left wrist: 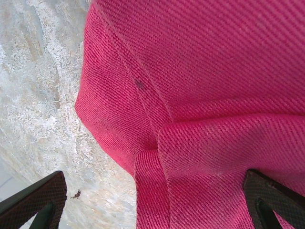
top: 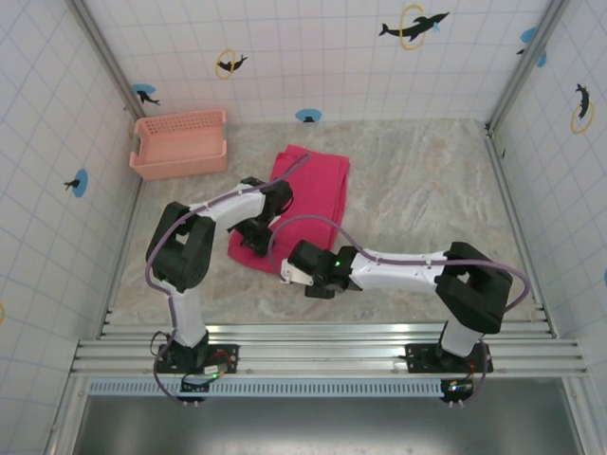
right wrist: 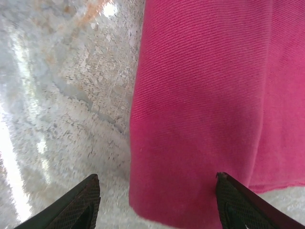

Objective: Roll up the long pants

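The long pants [top: 313, 185] lie folded into a bright pink-red strip on the table's middle, running from the back toward the near left. My left gripper [top: 252, 231] hovers open over their near left edge. In the left wrist view its fingers [left wrist: 40, 202] straddle a folded seam of the pants [left wrist: 200, 109], one finger over bare table and the other over cloth. My right gripper [top: 286, 266] stands open at the near end. In the right wrist view, a corner of the pants [right wrist: 200, 109] lies between its spread fingertips [right wrist: 76, 205], with nothing pinched.
A salmon-pink plastic lattice basket [top: 180, 142] stands at the back left against the tiled wall. Marbled table surface [top: 427, 180] stretches to the right of the pants. Tiled walls close in three sides, and a metal rail [top: 322, 346] runs along the near edge.
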